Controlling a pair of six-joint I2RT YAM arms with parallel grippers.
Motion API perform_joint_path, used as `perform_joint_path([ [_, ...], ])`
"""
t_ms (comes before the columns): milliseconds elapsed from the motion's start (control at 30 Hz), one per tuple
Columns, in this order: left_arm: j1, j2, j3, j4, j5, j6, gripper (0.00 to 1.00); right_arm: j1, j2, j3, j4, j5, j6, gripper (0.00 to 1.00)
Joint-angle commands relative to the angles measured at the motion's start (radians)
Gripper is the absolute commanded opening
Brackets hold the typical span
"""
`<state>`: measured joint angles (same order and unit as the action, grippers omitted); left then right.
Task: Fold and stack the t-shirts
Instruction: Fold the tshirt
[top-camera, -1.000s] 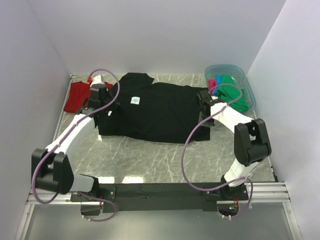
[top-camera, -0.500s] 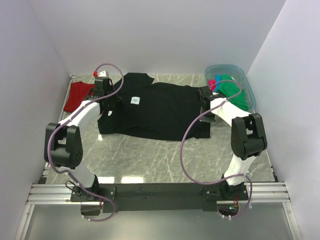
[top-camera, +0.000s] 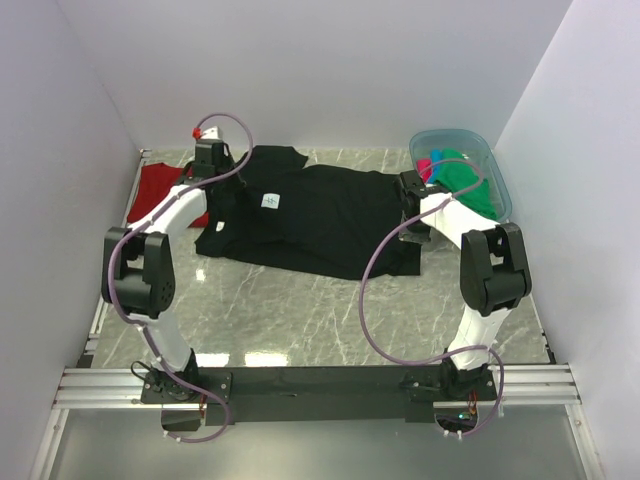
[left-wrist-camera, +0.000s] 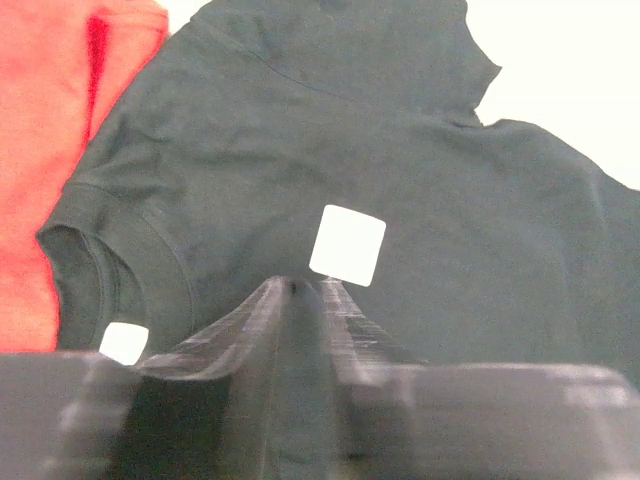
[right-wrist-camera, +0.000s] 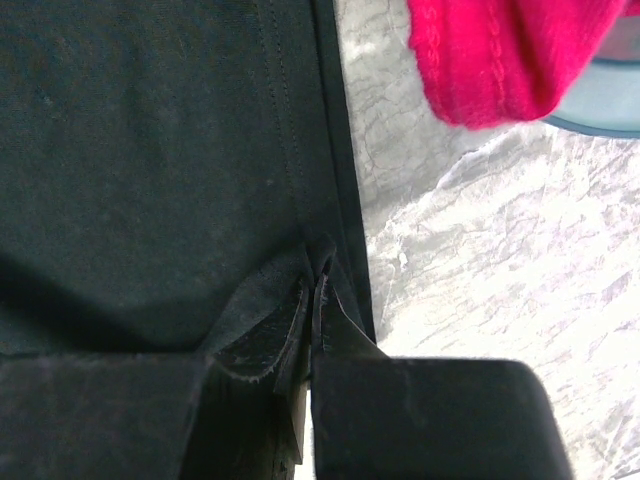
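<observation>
The large black t-shirt (top-camera: 320, 215) lies spread on the marble table, its white label (top-camera: 270, 201) up. My left gripper (top-camera: 222, 200) is at its left shoulder. In the left wrist view the blurred fingers (left-wrist-camera: 262, 310) are slightly open, with dark cloth (left-wrist-camera: 420, 150) below them and the label (left-wrist-camera: 347, 244) just beyond. My right gripper (top-camera: 408, 192) is shut on the shirt's right hem (right-wrist-camera: 330, 190), cloth bunched between its fingers (right-wrist-camera: 345, 320). A dark red shirt (top-camera: 158, 190) lies at the far left and shows in the left wrist view (left-wrist-camera: 40, 150).
A translucent blue tub (top-camera: 495, 165) stands at the back right holding green (top-camera: 470, 190), pink (top-camera: 425, 167) and blue cloth. The pink cloth (right-wrist-camera: 500, 50) hangs near my right gripper. White walls close in the back and both sides. Bare marble (top-camera: 300, 320) lies in front.
My left arm has pulled back toward the rear wall, its elbow folding in. The black shirt's near edge and left corner have shifted away with it.
</observation>
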<state>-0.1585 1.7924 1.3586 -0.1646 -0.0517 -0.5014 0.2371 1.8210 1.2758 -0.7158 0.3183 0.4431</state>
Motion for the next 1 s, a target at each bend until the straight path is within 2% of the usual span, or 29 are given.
perform_joint_path([
  [0, 0.005, -0.014, 0.05, 0.008, -0.071, 0.004, 0.34, -0.009, -0.023, 0.039, 0.015, 0.008, -0.011, 0.06],
  [33, 0.005, -0.048, 0.037, 0.014, -0.086, 0.0, 0.43, -0.009, -0.034, 0.036, 0.021, 0.002, -0.011, 0.11],
  [67, 0.005, -0.071, 0.021, 0.023, -0.102, -0.005, 0.57, -0.009, -0.045, 0.025, 0.027, -0.007, -0.017, 0.17],
  [100, 0.005, -0.097, 0.001, 0.033, -0.118, -0.006, 0.61, -0.009, -0.073, 0.019, 0.035, -0.024, -0.02, 0.31],
  [133, 0.005, -0.161, -0.054, 0.049, -0.144, -0.009, 0.65, -0.009, -0.089, 0.013, 0.05, -0.034, -0.023, 0.36],
  [167, 0.005, -0.194, -0.087, 0.056, -0.166, -0.015, 0.74, -0.009, -0.106, 0.001, 0.058, -0.042, -0.032, 0.4],
  [200, 0.005, -0.229, -0.154, 0.057, -0.184, -0.02, 0.76, -0.009, -0.141, -0.007, 0.062, -0.048, -0.035, 0.46],
  [233, 0.005, -0.295, -0.189, 0.057, -0.224, -0.026, 0.77, -0.009, -0.159, -0.013, 0.068, -0.05, -0.035, 0.48],
  [467, 0.008, -0.52, -0.475, -0.048, -0.352, -0.123, 0.75, -0.009, -0.327, -0.162, 0.095, -0.106, -0.018, 0.51],
  [633, 0.028, -0.623, -0.631, -0.055, -0.352, -0.158, 0.75, -0.009, -0.423, -0.309, 0.145, -0.163, -0.003, 0.51],
  [800, 0.083, -0.576, -0.674, -0.027, -0.32, -0.16, 0.72, -0.009, -0.463, -0.384, 0.18, -0.208, 0.009, 0.51],
  [967, 0.142, -0.507, -0.682, 0.06, -0.226, -0.132, 0.69, -0.009, -0.453, -0.432, 0.187, -0.183, 0.017, 0.51],
])
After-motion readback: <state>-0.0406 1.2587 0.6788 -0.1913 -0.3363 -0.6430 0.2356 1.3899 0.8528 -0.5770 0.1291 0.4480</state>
